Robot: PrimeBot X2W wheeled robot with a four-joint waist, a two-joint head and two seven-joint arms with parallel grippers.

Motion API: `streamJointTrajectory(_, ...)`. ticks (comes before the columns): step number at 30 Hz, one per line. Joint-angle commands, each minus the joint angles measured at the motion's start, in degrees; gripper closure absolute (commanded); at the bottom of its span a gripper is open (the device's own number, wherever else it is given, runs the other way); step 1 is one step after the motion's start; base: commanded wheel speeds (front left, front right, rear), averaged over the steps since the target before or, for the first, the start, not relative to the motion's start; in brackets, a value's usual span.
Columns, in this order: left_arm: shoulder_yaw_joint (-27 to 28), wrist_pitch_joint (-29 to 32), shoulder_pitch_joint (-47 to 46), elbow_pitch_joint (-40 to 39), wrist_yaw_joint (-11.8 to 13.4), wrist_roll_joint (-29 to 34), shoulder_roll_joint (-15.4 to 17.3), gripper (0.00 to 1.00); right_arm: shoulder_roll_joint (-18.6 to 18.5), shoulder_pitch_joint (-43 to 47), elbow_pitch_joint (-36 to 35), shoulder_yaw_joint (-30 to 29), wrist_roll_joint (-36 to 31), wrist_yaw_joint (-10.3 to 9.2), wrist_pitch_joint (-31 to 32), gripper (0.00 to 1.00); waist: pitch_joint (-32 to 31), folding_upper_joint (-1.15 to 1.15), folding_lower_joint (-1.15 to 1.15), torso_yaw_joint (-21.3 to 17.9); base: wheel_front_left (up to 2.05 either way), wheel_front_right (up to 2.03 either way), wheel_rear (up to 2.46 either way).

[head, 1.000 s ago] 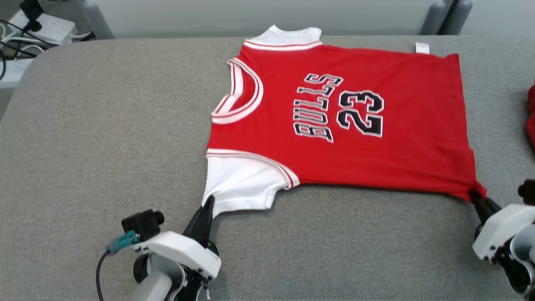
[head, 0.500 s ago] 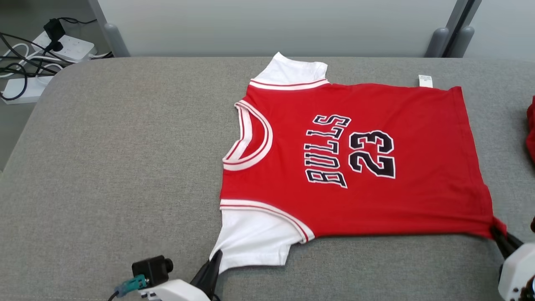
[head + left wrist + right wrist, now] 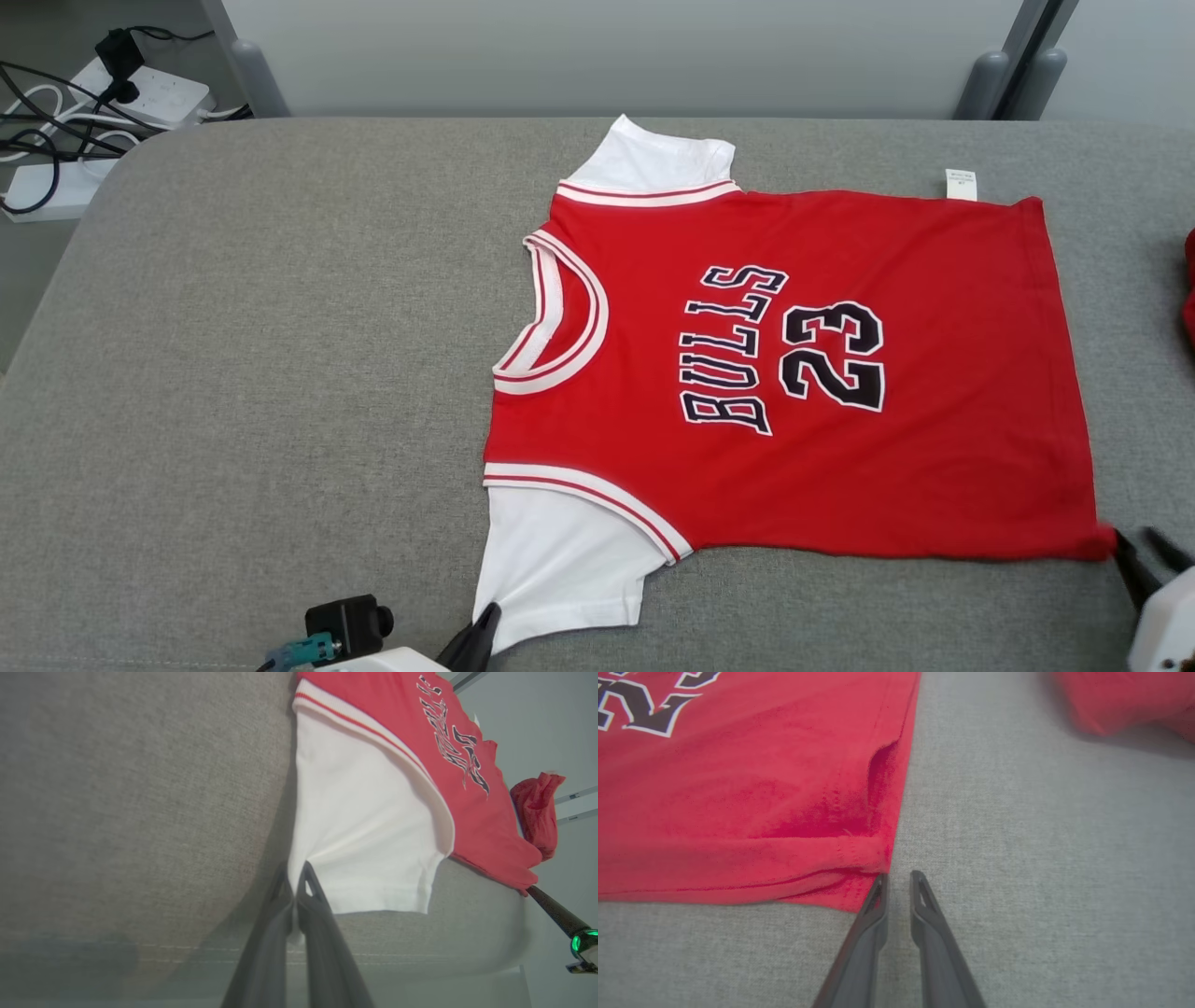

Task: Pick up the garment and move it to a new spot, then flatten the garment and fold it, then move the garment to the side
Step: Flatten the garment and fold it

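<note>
Grey padded surface (image 3: 233, 373) carries the jersey (image 3: 934, 280) flat toward its right edge; the left gripper (image 3: 294, 877) pinches its white sleeve hem, the right gripper (image 3: 899, 879) stands slightly parted, empty, beside its red corner.

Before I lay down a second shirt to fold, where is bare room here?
Free: the wide grey surface left of the jersey, beyond its collar. Crowded: the right end, between its hem and the red cloth.

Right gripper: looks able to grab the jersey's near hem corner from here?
Probably yes. The right gripper sits open right beside the hem corner of the jersey, with nothing between them.
</note>
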Motion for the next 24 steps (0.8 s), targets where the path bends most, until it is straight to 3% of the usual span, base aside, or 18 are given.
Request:
streamJointTrajectory(1,1.94,-0.01,-1.88,-0.1,0.18,-0.43,1.0,0.72,-2.81,0.99,1.5,-1.3,-0.99,-0.02,-0.82,0.0,-0.21,0.0,0.0,0.0,0.0,0.0,0.0)
streamJointTrajectory(3,2.21,0.25,-2.37,0.49,0.33,-0.53,1.32,0.58,-2.76,1.08,2.18,-4.26,-2.43,-0.02,-0.82,0.0,-0.81,0.0,0.0,-0.02,0.0,0.0,0.0)
streamJointTrajectory(4,2.21,0.25,-2.37,0.49,0.33,-0.53,1.32,0.58,-2.76,1.08,2.18,-4.26,-2.43,-0.02,-0.82,0.0,-0.81,0.0,0.0,-0.02,0.0,0.0,0.0)
streamJointTrajectory(5,2.49,0.26,-2.47,0.7,0.57,-0.64,1.51,0.51,-2.77,1.37,2.41,-5.88,-3.27,-0.02,-0.82,0.0,-1.1,0.0,0.0,-0.02,0.0,0.0,0.0)
streamJointTrajectory(7,2.79,0.35,-2.5,0.92,1.23,-0.46,2.25,0.0,-2.97,2.07,2.46,-9.62,-5.36,-0.02,-0.82,0.0,-1.88,0.0,0.0,-0.07,0.0,0.0,0.0)
streamJointTrajectory(10,3.8,-0.77,-2.07,0.11,2.72,0.2,3.86,0.0,-2.95,3.02,0.29,-17.23,-10.21,-0.02,-0.83,0.0,-3.0,0.0,0.0,-0.51,0.0,0.0,0.0)
streamJointTrajectory(11,4.38,-3.0,-1.89,-1.11,4.13,1.99,5.39,0.0,-1.99,4.48,-3.39,-22.83,-13.97,-0.02,-0.83,0.0,-3.88,0.0,0.0,-0.77,0.0,0.0,0.0)
streamJointTrajectory(17,7.52,-10.05,-1.82,-6.09,7.02,6.56,7.22,0.0,5.3,11.94,-21.68,-38.95,-27.02,-0.02,-0.83,0.0,-6.79,0.0,0.0,-1.11,0.0,0.0,0.0)
streamJointTrajectory(20,9.52,-11.25,-1.9,-9.27,8.02,9.84,6.86,0.0,10.06,15.33,-29.86,-43.0,-31.65,-0.02,-0.83,0.0,-7.79,0.0,0.0,-1.26,0.0,0.0,0.0)
streamJointTrajectory(24,15.55,-11.52,-1.24,-15.26,7.75,14.4,4.04,0.0,13.77,17.81,-36.84,-42.41,-34.13,-0.02,-0.83,0.0,-8.87,0.0,0.0,-1.45,0.0,0.0,0.0)
